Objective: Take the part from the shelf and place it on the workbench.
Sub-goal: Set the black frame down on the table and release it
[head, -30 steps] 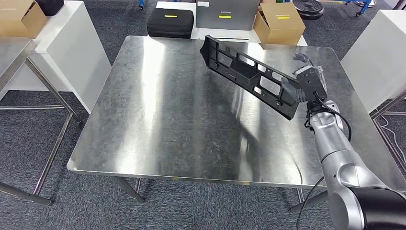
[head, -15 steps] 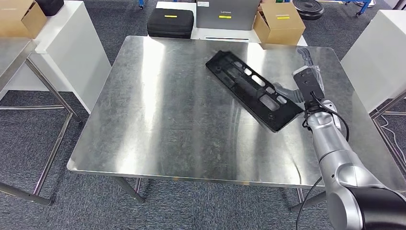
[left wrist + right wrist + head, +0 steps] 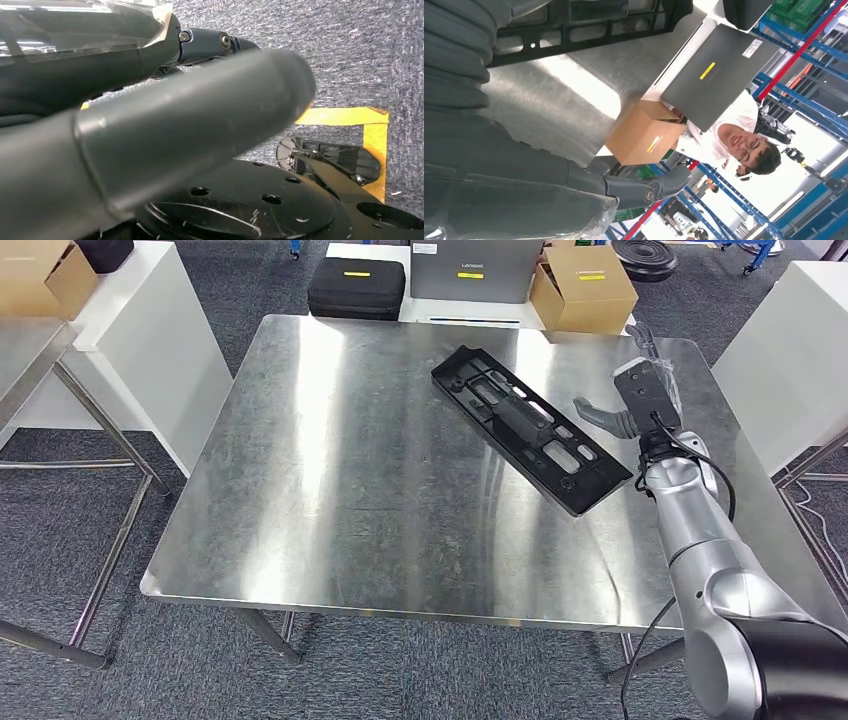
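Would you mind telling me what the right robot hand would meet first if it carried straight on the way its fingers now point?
The right robot hand points away from the robot, past the black part. Probably the cardboard box beyond the workbench edge comes first, though depth is unclear.

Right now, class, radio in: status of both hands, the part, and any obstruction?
Right hand open, beside the long black slotted plastic part. Part flat on the steel workbench. Left hand hanging, state unclear. Nothing obstructing.
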Robot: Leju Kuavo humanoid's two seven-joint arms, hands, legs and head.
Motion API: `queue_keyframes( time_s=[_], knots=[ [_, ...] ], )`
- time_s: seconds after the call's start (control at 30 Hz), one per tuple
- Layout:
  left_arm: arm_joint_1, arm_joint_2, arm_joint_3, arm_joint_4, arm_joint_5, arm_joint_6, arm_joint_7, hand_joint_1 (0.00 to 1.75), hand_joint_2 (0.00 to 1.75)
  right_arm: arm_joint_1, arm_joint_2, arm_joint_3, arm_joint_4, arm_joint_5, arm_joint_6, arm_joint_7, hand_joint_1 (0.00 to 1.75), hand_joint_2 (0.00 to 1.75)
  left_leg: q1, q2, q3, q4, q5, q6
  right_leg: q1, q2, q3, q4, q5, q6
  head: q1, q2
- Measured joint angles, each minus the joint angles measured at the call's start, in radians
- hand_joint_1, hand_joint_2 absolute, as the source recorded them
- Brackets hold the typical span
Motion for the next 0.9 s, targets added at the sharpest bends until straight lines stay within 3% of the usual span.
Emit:
queue_keyframes(
  time_s=[0.03, 0.43, 0.7, 0.9],
  knots=[
    [0.000, 0.000, 0.000, 0.000, 0.000, -0.001, 0.000, 0.00, 1.75, -0.001, -0.005, 0.000, 0.000, -0.001, 0.002, 0.002, 0.00, 1.75, 0.000, 0.000, 0.000, 0.000, 0.000, 0.000, 0.000, 0.000, 0.000, 0.000, 0.000, 0.000, 0.000, 0.000],
    [-0.003, -0.003, -0.026, -0.001, -0.029, -0.032, 0.005, 0.00, 1.75, 0.003, -0.080, -0.011, -0.002, 0.009, -0.008, 0.021, 0.00, 1.75, 0.000, 0.000, 0.000, 0.000, 0.000, 0.000, 0.000, 0.000, 0.000, 0.000, 0.000, 0.000, 0.000, 0.000],
    [-0.009, -0.002, -0.048, -0.002, -0.042, -0.072, 0.012, 0.00, 1.75, 0.052, -0.204, -0.059, -0.031, -0.022, 0.000, 0.014, 0.00, 1.75, -0.001, -0.003, 0.000, 0.000, 0.000, 0.000, 0.000, -0.002, 0.000, -0.001, 0.000, 0.000, 0.000, 0.000],
    [-0.014, 0.004, -0.050, -0.001, -0.039, -0.103, 0.011, 0.00, 1.75, 0.149, -0.311, -0.118, -0.110, -0.051, 0.015, 0.018, 0.00, 1.75, -0.001, -0.004, 0.000, 0.000, 0.000, 0.000, 0.000, -0.003, 0.001, -0.001, 0.000, 0.000, 0.000, 0.000]
  ],
)
